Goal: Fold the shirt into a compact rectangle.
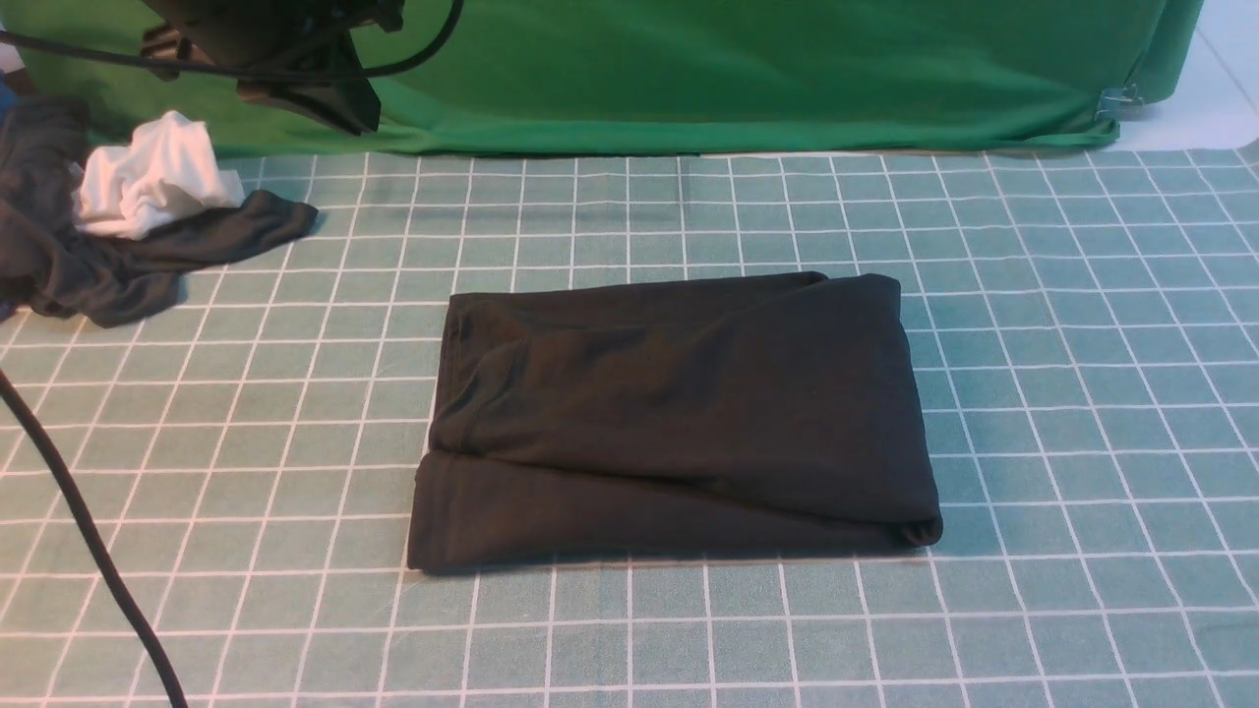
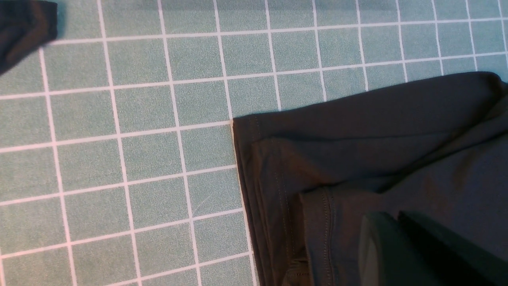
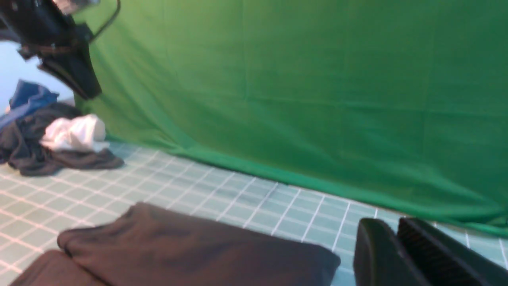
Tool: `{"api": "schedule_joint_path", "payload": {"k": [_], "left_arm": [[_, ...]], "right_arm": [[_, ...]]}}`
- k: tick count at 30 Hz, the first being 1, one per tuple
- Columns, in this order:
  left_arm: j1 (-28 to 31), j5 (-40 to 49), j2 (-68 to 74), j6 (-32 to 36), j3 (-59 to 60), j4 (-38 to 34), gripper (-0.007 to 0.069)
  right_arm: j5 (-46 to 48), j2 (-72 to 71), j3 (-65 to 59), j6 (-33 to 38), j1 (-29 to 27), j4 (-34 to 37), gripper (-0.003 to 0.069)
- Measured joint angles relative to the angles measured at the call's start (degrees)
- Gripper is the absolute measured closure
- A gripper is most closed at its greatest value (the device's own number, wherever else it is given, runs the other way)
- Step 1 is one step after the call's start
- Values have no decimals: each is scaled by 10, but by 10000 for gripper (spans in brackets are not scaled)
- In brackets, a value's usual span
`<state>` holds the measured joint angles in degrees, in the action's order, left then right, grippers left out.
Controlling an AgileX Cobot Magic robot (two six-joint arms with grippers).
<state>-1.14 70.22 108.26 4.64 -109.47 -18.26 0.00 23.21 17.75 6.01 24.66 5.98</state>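
A green backdrop (image 1: 748, 79) fills the top of the front frame above the gridded teal mat (image 1: 1062, 324). The shirt (image 1: 679, 413) lies mid-frame as a folded black rectangle. At upper left sits a dark grey cloth (image 1: 89, 265) bunched with a white cloth (image 1: 148, 177). The left gripper (image 2: 397, 246) hangs pressed together over the shirt. The right gripper (image 3: 399, 254) hovers beside the shirt, gripping nothing, its jaws barely parted.
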Motion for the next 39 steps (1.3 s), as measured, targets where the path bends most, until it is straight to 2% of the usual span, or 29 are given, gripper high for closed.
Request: {"api": "schedule_joint_path", "payload": {"k": [14,21,27,32,39], "left_arm": [[0,0,0,0,0,4,613],[0,0,0,0,0,5,613],[0,0,0,0,1,5,613],[0,-1,0,2,0,18,613],[0,-1,0,2,1,11,613]], "right_arm": [[0,-4,-19,0,0,-2,529],[48,-81,-90,0,-11,-70,517],[113,-169,-174,0,-92,-99,506],[126,-226,-183,1,-147,-103,496],[127,-232,-183,1,-192,-103,485]]}}
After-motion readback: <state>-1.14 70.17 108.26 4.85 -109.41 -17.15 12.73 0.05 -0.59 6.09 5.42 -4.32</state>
